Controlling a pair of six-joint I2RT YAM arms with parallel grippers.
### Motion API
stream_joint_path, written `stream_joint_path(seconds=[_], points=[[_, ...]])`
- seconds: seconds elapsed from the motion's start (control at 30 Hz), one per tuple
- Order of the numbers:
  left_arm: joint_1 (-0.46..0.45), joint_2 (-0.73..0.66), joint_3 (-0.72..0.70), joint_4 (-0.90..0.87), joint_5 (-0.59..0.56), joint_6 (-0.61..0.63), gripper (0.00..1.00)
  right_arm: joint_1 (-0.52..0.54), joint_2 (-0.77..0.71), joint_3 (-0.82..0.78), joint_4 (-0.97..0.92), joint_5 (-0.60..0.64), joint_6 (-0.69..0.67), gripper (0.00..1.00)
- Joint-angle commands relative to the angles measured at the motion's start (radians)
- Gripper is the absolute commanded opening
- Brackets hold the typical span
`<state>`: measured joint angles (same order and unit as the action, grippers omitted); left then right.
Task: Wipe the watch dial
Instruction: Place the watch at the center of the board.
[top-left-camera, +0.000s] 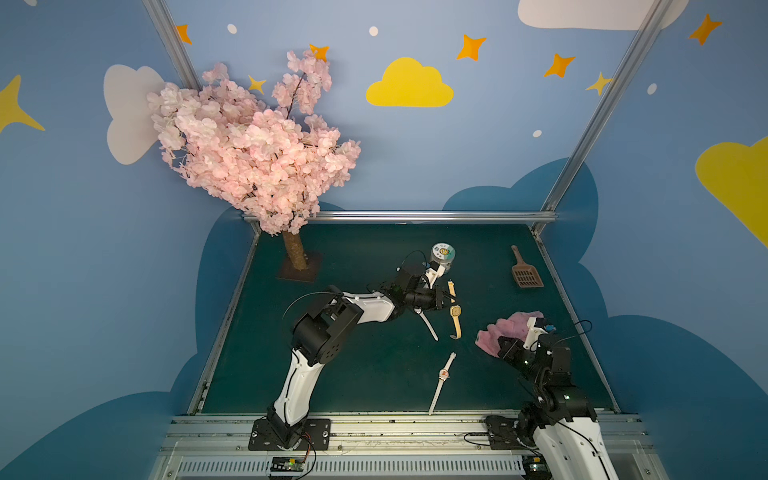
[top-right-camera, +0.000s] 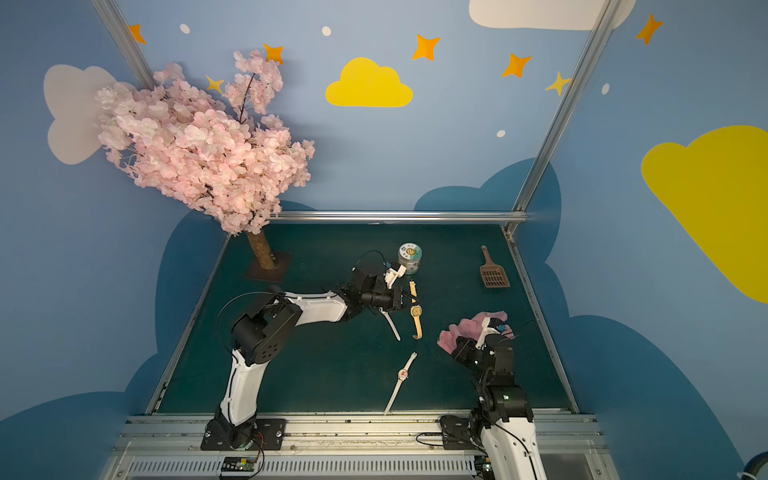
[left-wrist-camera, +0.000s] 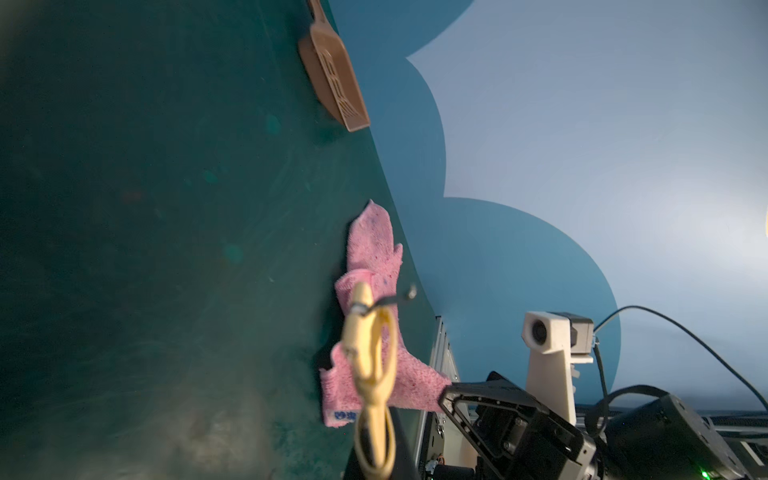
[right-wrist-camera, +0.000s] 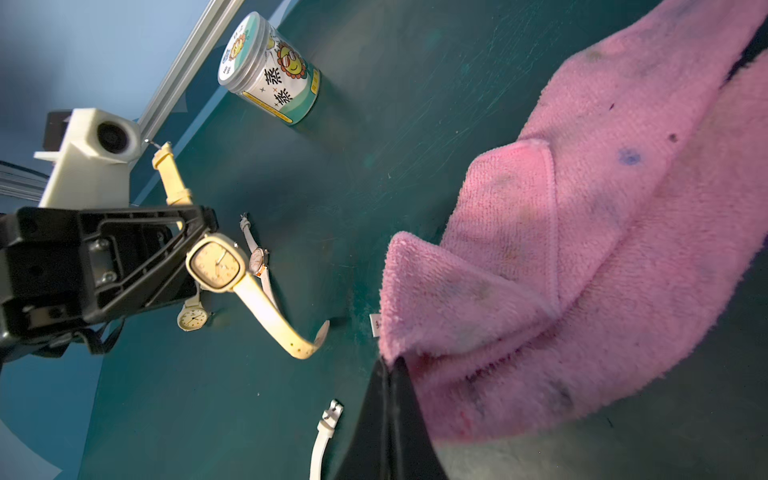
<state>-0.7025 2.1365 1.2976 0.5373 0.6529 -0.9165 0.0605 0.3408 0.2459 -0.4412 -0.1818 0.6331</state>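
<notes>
Over the mat (right-wrist-camera: 208, 395), the left gripper (right-wrist-camera: 199, 226) is pinching the watch (right-wrist-camera: 216, 266) by its strap, the right gripper (right-wrist-camera: 390, 374) the cloth (right-wrist-camera: 582, 208) — wiping pressure could later twist it loose.

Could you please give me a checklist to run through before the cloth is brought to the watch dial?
1. Left end effector shut on the strap of the tan watch, beside the dial: ok.
2. Dial uncovered, seen face-on in the right wrist view: ok.
3. Right end effector shut on the pink cloth: ok.
4. Cloth touching the dial: not ok, they are apart.
5. Watch's free strap end clear of the table: cannot tell.
</notes>
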Motion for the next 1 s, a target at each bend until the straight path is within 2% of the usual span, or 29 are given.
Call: stream_joint_path(seconds=[0.0, 0.37, 0.77, 0.97], points=[[0.041, 0.018, 0.029, -0.015, 0.010, 0.003, 0.05, -0.004, -0.023, -0.007, -0.037, -0.008, 0.009, 0.00], [0.103, 0.097, 0.087, -0.086, 0.059, 0.005, 0.07, -0.004, -0.054, -0.006, -0.067, -0.008, 0.014, 0.00], [0.136, 0.097, 0.131, -0.257, 0.008, 0.130, 0.13, -0.003, -0.068, -0.008, -0.086, -0.012, 0.013, 0.00], [0.149, 0.100, 0.150, -0.312, -0.027, 0.160, 0.18, -0.003, -0.074, -0.006, -0.093, -0.019, 0.014, 0.00]])
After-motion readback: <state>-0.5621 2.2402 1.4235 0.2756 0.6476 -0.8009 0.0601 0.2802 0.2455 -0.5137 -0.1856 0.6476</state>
